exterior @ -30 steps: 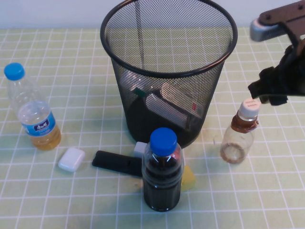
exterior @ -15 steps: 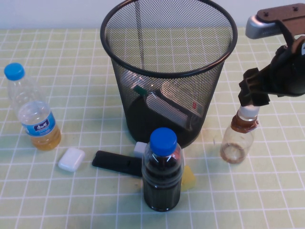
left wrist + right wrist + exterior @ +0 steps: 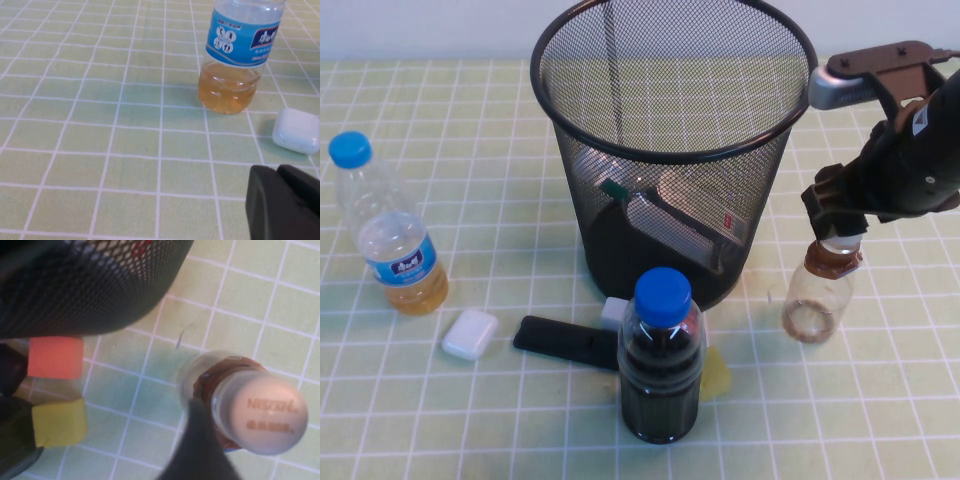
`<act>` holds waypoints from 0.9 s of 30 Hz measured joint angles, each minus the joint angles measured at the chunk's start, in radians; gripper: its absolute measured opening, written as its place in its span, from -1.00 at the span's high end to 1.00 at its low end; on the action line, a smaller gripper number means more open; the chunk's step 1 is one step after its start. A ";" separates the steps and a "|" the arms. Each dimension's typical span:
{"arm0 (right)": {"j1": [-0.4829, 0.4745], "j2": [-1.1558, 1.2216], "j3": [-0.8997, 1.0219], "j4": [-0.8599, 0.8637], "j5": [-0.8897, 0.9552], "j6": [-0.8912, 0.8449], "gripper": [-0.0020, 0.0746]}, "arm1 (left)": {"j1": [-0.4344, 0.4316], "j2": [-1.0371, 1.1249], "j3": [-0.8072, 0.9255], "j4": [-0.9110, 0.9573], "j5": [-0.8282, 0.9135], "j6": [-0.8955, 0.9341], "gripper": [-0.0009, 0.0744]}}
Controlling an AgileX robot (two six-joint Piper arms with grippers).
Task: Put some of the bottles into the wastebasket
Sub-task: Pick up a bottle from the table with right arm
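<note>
small bottle [image 3: 817,297] cap: partly covered by the right gripper [image 3: 837,222] in the high view
right gripper jaws: unclear whether gripping the cap
left gripper [image 3: 282,204]: cropped at the frame corner

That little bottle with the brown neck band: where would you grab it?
By the white cap, from straight above. The small bottle stands upright beside the wastebasket, its cap the top part. The right gripper is already over it. The left gripper sits near the table.
</note>
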 joint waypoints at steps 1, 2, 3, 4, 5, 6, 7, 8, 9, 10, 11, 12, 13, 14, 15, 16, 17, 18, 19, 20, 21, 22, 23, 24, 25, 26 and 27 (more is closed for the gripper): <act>0.000 0.006 0.000 0.002 0.010 0.002 0.04 | 0.000 0.000 0.000 0.000 0.000 0.000 0.99; 0.000 0.007 0.000 0.002 0.015 0.007 0.10 | 0.000 0.000 0.000 0.000 0.000 0.000 0.99; 0.000 0.011 0.000 0.002 0.020 0.011 0.11 | 0.000 0.000 0.000 0.000 0.000 0.000 0.99; 0.000 0.013 0.000 0.002 0.023 0.011 0.11 | 0.000 0.000 0.000 0.000 0.000 0.000 0.99; 0.000 0.015 0.000 0.002 0.024 0.011 0.11 | 0.000 0.000 0.000 0.000 0.000 0.000 0.99; 0.000 0.017 0.000 0.000 0.027 0.011 0.11 | 0.000 0.000 0.000 0.000 0.000 0.000 0.99; 0.000 0.017 0.000 0.000 0.027 0.011 0.11 | 0.000 0.000 0.000 0.000 0.000 0.000 0.99; 0.000 0.017 0.000 0.000 0.027 0.011 0.11 | 0.000 0.000 0.000 0.000 0.000 0.000 0.99; 0.000 0.017 0.000 0.000 0.027 0.011 0.13 | 0.000 0.000 0.000 0.000 0.000 0.000 0.99; 0.000 0.017 0.000 -0.002 0.027 0.011 0.14 | 0.000 0.000 0.000 0.000 0.000 0.000 0.99; 0.000 0.017 0.000 -0.004 0.027 0.011 0.16 | 0.000 0.000 0.000 0.000 0.000 0.000 0.99; 0.000 0.017 0.000 -0.004 0.027 0.011 0.19 | 0.000 0.000 0.000 0.000 0.000 0.000 0.99; 0.000 0.017 0.000 -0.006 0.025 0.011 0.23 | 0.000 0.000 0.000 0.000 0.000 0.000 0.99; 0.000 0.017 0.000 -0.008 0.023 0.011 0.25 | 0.000 0.000 0.000 0.000 0.000 0.000 0.99; 0.000 0.017 0.000 -0.014 0.023 0.011 0.29 | 0.000 0.000 0.000 0.000 0.000 0.000 0.99; 0.000 0.017 0.000 -0.017 0.023 0.011 0.33 | 0.000 0.000 0.000 0.000 0.000 0.000 0.99; 0.000 0.017 0.000 -0.022 0.023 0.011 0.36 | 0.000 0.000 0.000 0.000 0.000 0.000 0.99; 0.000 0.017 0.000 -0.025 0.023 0.011 0.39 | 0.000 0.000 0.000 0.000 0.000 0.000 0.99; 0.000 0.017 0.000 -0.025 0.023 0.011 0.41 | 0.000 0.000 0.000 0.000 0.000 0.000 0.99; 0.000 0.017 0.000 -0.025 0.023 0.011 0.41 | 0.000 0.000 0.000 0.000 0.000 0.000 0.99; 0.000 0.017 0.000 -0.025 0.023 0.012 0.41 | 0.000 0.000 0.000 0.000 0.000 0.000 0.99; 0.000 0.017 0.000 -0.025 0.023 0.012 0.41 | 0.000 0.000 0.000 0.000 0.000 0.000 0.99; 0.000 0.017 0.000 -0.027 0.023 0.012 0.41 | 0.000 0.000 0.000 0.000 0.000 0.000 0.99; 0.000 0.017 0.000 -0.033 0.025 0.012 0.41 | 0.000 0.000 0.000 0.000 0.000 0.000 0.99; 0.000 0.017 0.000 -0.047 0.025 0.012 0.41 | 0.000 0.000 0.000 0.000 0.000 0.000 0.99; 0.000 0.014 -0.002 -0.058 0.027 0.012 0.41 | 0.000 0.000 0.000 0.000 0.000 0.000 0.99; 0.000 0.009 -0.002 -0.074 0.027 0.013 0.41 | 0.000 0.000 0.000 0.000 0.000 0.000 0.99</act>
